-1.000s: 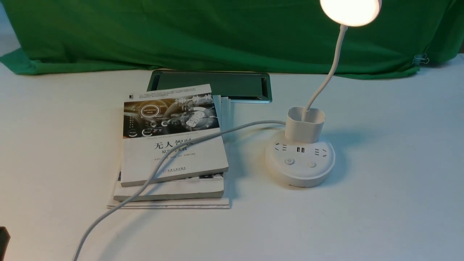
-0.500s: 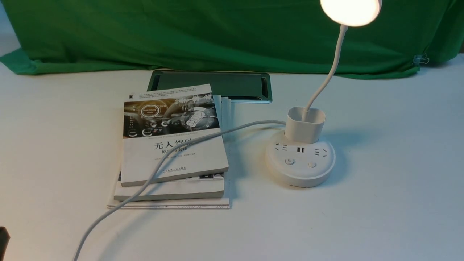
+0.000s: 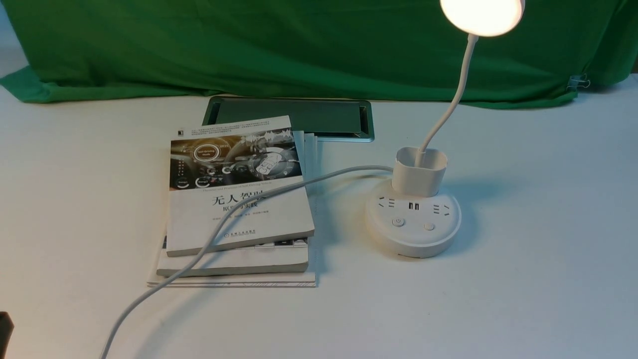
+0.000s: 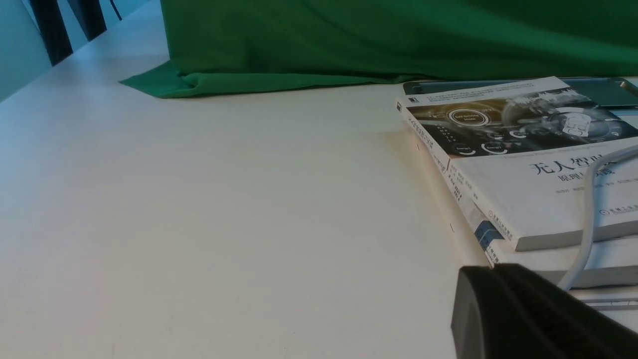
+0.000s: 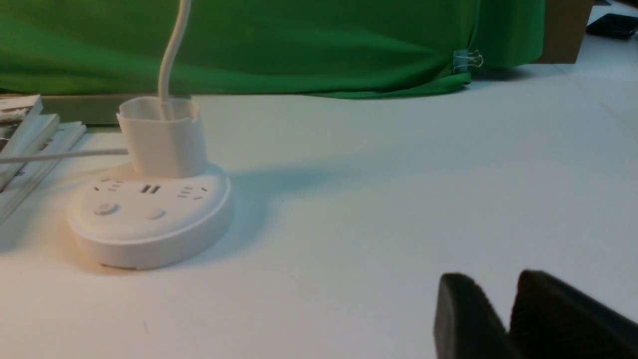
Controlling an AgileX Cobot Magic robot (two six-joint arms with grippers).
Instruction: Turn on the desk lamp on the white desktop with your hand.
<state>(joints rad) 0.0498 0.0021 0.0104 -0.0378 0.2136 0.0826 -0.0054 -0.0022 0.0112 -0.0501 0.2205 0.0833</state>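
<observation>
White desk lamp (image 3: 412, 219) stands right of centre in the front view, on the white desktop (image 3: 523, 289). Its round head (image 3: 481, 15), upper right of frame, glows warm, so the task looks done. 2 buttons (image 3: 398, 222) face the robot, open to a press from above. The cord (image 3: 219, 234) drapes over the stack of books (image 3: 239, 209). Right gripper (image 5: 496, 291): fingers part open, nothing held, low over the desk, well apart from the base. Left gripper (image 4: 503, 304): shut on nothing.

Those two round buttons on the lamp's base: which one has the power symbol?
The left button, on the side toward the books, carries a faint power mark; the right button looks plain.
</observation>
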